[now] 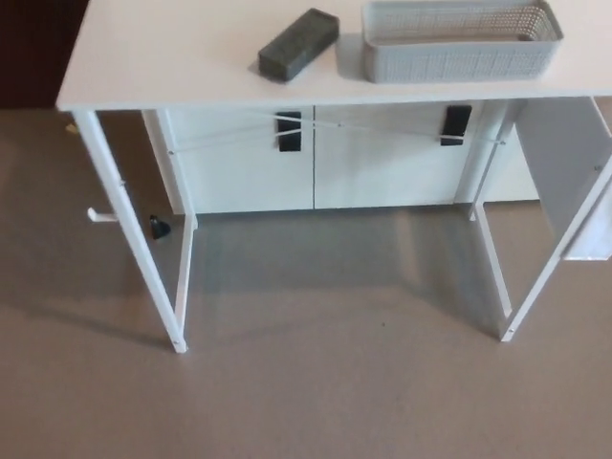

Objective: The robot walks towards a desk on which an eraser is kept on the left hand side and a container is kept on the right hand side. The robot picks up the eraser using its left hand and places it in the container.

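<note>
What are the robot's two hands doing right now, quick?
Left hand: not in view, so it cannot be told.
Right hand: not in view either.
The eraser lies untouched on the desk.

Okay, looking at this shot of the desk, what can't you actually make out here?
- Robot's hands: neither shows in the head view.
- Container interior: its near mesh wall hides the floor, so contents unclear.
- Desk far and right edges: cut off by the frame.
- Eraser underside and far end: hidden by its own body.
</note>
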### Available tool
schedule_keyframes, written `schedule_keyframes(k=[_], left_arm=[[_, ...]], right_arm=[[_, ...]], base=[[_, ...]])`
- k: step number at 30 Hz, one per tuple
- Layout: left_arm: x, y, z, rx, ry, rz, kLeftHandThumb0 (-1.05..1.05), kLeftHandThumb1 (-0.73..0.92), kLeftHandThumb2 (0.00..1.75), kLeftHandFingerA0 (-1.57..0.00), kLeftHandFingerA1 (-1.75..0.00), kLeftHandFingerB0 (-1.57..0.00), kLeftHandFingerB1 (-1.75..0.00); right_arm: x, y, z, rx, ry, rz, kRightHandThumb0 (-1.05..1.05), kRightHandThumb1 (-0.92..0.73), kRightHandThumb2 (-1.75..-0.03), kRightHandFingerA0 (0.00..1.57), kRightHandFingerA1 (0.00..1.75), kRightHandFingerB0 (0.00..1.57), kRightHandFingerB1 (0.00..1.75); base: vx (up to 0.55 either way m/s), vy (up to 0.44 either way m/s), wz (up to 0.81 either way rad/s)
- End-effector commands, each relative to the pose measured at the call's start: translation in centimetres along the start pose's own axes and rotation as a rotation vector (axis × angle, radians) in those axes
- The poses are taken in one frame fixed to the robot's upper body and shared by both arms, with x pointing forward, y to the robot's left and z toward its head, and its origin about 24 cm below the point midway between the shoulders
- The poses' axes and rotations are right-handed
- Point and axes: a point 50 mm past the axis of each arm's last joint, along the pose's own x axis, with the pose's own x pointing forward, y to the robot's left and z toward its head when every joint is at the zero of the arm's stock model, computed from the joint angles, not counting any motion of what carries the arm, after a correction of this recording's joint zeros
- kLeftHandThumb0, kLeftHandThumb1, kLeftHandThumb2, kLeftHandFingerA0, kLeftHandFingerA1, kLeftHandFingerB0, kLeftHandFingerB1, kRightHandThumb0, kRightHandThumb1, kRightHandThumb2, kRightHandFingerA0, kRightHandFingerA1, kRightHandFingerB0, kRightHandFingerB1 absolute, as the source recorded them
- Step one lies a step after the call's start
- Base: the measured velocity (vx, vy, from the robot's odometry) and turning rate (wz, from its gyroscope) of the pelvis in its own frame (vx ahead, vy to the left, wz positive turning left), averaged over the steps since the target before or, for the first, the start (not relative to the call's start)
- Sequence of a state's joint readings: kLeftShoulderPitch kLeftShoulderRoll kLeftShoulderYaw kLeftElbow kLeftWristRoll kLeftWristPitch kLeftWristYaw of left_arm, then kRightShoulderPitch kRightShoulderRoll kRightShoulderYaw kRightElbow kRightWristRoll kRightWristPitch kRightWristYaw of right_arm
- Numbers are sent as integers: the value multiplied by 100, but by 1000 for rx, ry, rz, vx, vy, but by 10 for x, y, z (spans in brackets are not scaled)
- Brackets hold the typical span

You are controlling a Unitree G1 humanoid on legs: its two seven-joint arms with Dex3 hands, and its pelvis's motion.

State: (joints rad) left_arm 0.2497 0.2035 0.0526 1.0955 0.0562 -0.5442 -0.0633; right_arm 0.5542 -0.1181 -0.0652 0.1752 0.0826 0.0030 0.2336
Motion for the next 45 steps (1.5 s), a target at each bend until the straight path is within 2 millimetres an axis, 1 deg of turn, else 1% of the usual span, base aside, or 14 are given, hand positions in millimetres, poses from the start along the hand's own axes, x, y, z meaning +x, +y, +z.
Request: schedule_keyframes(k=[1,3,8,11,12,15,17,20,21,27,31,41,43,45], left_arm=[[-1,7,1,41,-24,29,-21,49,55,-44,-37,-35,-32],[1,7,3,49,-36,30,-22,50,57,-44,-39,-35,-33],[2,3,7,69,-58,24,-20,50,55,-44,-38,-36,-32],[2,1,8,-5,-68,11,-24,51,57,-42,-39,-35,-33],[4,0,13,-42,-88,10,-24,51,56,-42,-38,-35,-33],[10,-6,28,-62,-151,8,-25,51,56,-42,-38,-35,-33],[12,-7,32,-60,-163,1,-23,52,56,-40,-39,-33,-33],[11,-8,29,-30,-141,-7,-18,54,56,-38,-40,-33,-33],[10,-7,27,4,-127,1,-24,52,57,-42,-40,-35,-34],[8,-3,25,67,-120,17,-24,51,55,-44,-39,-34,-32],[6,-2,24,95,-129,22,-22,51,55,-43,-39,-35,-33],[4,3,23,198,-140,43,-21,52,55,-44,-38,-35,-33],[3,4,22,202,-130,42,-25,53,58,-43,-39,-34,-33],[2,4,22,207,-134,43,-22,53,56,-43,-38,-34,-33]], right_arm=[[-2,-1,-2,-6,-16,3,-9,-40,-51,59,52,55,47],[0,-1,0,-7,-21,2,-7,-40,-51,59,52,54,46],[0,-3,3,-13,-30,5,-8,-41,-52,58,52,53,46],[0,-4,3,-20,-30,11,-11,-41,-52,59,52,54,47],[3,-3,5,-15,-38,12,-11,-41,-52,60,52,54,47],[5,-4,7,-19,-44,4,-10,-40,-51,61,53,55,47],[4,-3,6,-12,-35,8,-10,-42,-52,59,52,54,46],[2,-2,3,-12,-24,13,-11,-42,-52,58,51,54,46],[3,-1,5,-22,-28,12,-12,-41,-52,59,52,57,47],[6,2,6,-25,-33,16,-11,-41,-52,60,52,56,47],[5,1,6,-23,-34,20,-11,-41,-52,60,52,56,47],[4,5,6,-38,-33,27,-13,-41,-52,60,51,56,46],[2,6,3,-29,-23,24,-13,-41,-52,61,51,56,46],[1,7,2,-24,-23,29,-11,-42,-52,60,52,56,47]], base=[[97,-99,-8],[44,-24,-2],[83,61,-1],[108,241,9],[128,79,5],[107,-35,6],[89,-99,17],[42,-67,7],[11,-206,-6],[102,-383,3],[129,-141,-2],[217,48,-10],[231,96,5],[223,73,3]])
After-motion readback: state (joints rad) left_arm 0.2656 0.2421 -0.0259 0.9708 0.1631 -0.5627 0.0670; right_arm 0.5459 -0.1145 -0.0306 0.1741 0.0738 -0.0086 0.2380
